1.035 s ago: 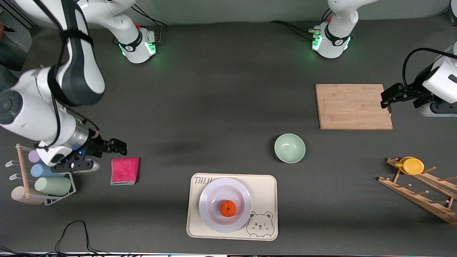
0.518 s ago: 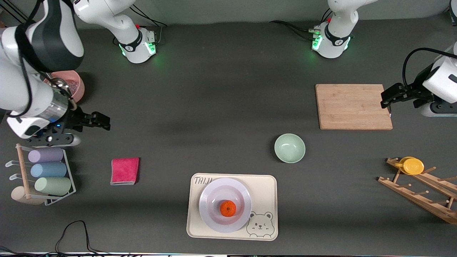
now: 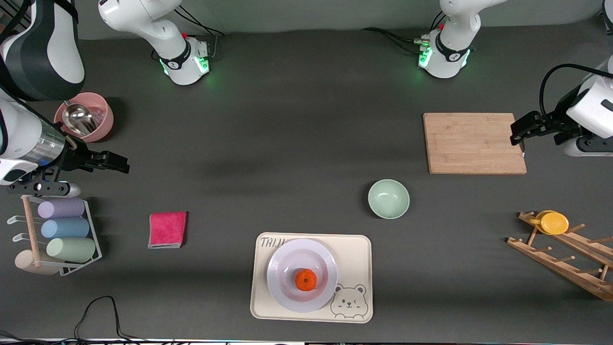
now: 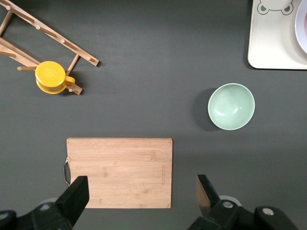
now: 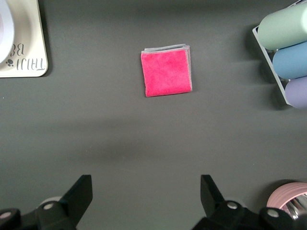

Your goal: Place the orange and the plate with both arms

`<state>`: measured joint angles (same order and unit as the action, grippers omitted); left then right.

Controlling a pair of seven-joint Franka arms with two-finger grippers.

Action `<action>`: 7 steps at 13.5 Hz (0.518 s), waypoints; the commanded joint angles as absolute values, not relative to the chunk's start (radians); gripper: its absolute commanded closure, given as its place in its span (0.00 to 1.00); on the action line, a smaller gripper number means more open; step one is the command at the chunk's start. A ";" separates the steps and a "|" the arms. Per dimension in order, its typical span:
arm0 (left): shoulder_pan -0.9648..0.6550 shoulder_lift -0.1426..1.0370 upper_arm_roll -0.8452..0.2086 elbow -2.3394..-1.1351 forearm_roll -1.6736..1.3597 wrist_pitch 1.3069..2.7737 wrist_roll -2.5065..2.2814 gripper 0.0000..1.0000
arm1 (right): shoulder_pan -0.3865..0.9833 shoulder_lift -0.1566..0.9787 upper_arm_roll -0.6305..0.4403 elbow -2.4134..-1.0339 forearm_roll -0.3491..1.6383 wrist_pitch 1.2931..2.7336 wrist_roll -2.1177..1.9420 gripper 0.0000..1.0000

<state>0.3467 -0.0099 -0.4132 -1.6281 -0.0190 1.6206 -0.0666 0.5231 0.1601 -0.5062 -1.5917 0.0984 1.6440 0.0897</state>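
Note:
The orange (image 3: 305, 280) lies in the shallow centre of the white plate (image 3: 287, 263). The plate rests on the cream bear tray (image 3: 354, 249) at the table edge nearest the front camera. An edge of the plate shows in the left wrist view (image 4: 302, 28) and in the right wrist view (image 5: 5, 24). My right gripper (image 3: 119, 165) is open and empty, up over bare table beside the pink bowl (image 3: 100, 112). My left gripper (image 3: 516, 134) is open and empty, over the edge of the wooden board (image 3: 474, 143).
A pale green bowl (image 3: 388, 198) sits between the board and the tray. A pink cloth (image 3: 167, 229) lies beside the tray. A rack of coloured cups (image 3: 57, 230) stands at the right arm's end. A wooden rack with a yellow cup (image 3: 554, 223) stands at the left arm's end.
My right arm has drawn back from beside the pink cloth toward its base and its table end, uncovering the pink bowl with a spoon. The left arm has not moved.

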 commanded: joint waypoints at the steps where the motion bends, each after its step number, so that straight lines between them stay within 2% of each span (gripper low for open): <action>1: 0.356 -0.044 -0.413 -1.649 -0.034 1.620 -0.051 0.00 | 0.528 0.153 -0.509 -1.557 0.112 1.624 0.104 0.00; 3: 0.357 -0.044 -0.410 -1.649 -0.034 1.617 -0.043 0.00 | 0.503 0.138 -0.496 -1.562 0.110 1.615 0.109 0.00; 5: 0.357 -0.044 -0.410 -1.649 -0.034 1.620 -0.043 0.00 | 0.184 0.042 -0.196 -1.626 0.113 1.603 0.101 0.00; 6: 0.357 -0.044 -0.410 -1.649 -0.034 1.620 -0.043 0.00 | 0.061 0.010 -0.058 -1.662 0.112 1.614 0.100 0.00; 7: 0.357 -0.044 -0.410 -1.649 -0.034 1.618 -0.043 0.00 | -0.015 -0.017 0.030 -1.704 0.109 1.635 0.100 0.00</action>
<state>0.3469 -0.0125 -0.4108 -1.6280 -0.0191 1.6201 -0.0665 0.1700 0.0807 -0.1741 -1.6013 0.0989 1.6208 0.0895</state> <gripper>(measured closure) 0.000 0.000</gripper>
